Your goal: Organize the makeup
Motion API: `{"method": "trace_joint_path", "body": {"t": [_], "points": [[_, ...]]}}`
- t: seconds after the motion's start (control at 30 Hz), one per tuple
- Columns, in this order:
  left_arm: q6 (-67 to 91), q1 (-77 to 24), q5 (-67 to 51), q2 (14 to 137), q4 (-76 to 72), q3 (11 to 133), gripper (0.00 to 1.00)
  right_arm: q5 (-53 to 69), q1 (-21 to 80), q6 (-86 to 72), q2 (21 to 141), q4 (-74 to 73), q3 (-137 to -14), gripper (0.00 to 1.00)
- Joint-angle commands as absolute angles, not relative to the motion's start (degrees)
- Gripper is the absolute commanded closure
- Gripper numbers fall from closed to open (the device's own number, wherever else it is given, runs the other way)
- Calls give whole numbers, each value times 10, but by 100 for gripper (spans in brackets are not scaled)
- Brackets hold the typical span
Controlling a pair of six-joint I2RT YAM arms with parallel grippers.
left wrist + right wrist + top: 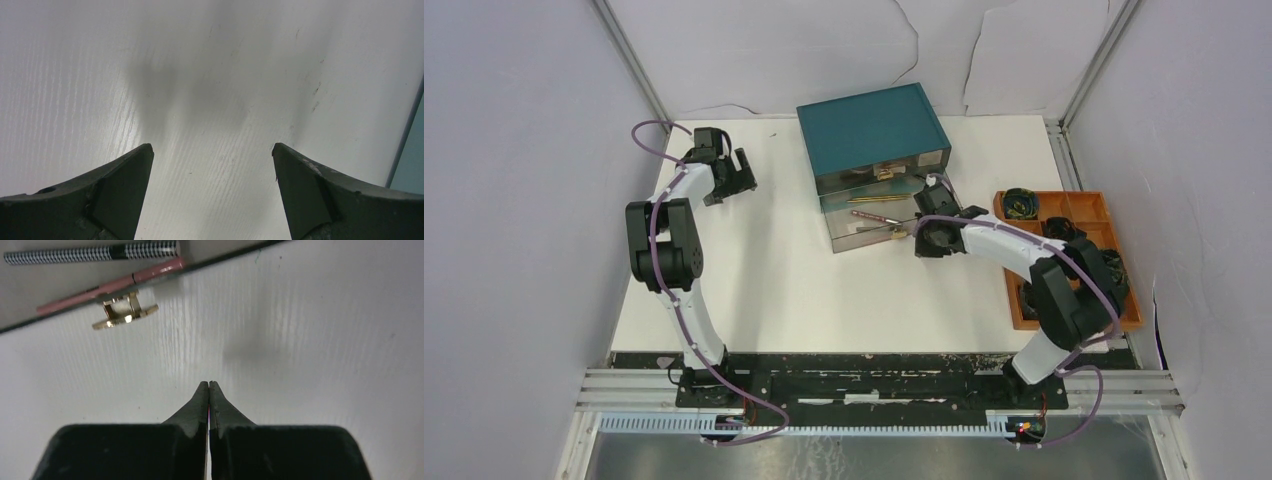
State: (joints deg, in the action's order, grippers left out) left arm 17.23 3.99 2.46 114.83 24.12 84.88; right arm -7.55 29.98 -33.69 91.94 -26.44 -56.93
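1. At the bottom centre of my right wrist view, the right end effector (209, 385) is clenched. Its fingertips are pressed together with nothing between them, hanging over the white bench (824, 300).
2. Further up, in the upper left of that view, a gold knob (124, 315) juts from the front of an open drawer (30, 290).
3. Inside the drawer, just behind the knob, lies a pink pencil (110, 285). A black-and-white houndstooth pencil (90, 252) lies beyond it, along the top edge of the frame, close beside the pink one.
4. In the overhead view the drawer is pulled out of the teal box (874, 125) at top centre, and my right wrist sits just to the right of it.
5. At the right edge of the overhead frame is an orange tray (1089, 205) holding black coiled items (1022, 203), partly hidden by the right arm.
6. In the upper left of the overhead view is the left end effector (212, 150), released — its fingers are spread wide with only bench between them.
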Motion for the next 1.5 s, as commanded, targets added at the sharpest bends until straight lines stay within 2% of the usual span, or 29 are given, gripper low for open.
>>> {"method": "trace_joint_path", "body": {"t": [0.0,0.47,0.7,0.83,1.17,1.47], "points": [[158,37,17,1125,225,845,4,-45,277,-359,968,-178,-628,100],[156,37,19,1130,225,848,4,-74,245,-367,1086,-120,-739,100],[153,37,25,1134,225,854,4,-63,246,-422,1134,-65,-787,99],[151,36,26,1134,225,857,4,-74,247,-471,1143,-7,-790,99],[145,36,31,1127,229,864,4,-144,252,-584,1145,34,-792,99],[142,37,32,1109,225,846,4,-160,261,-584,1153,18,-822,99]]}}
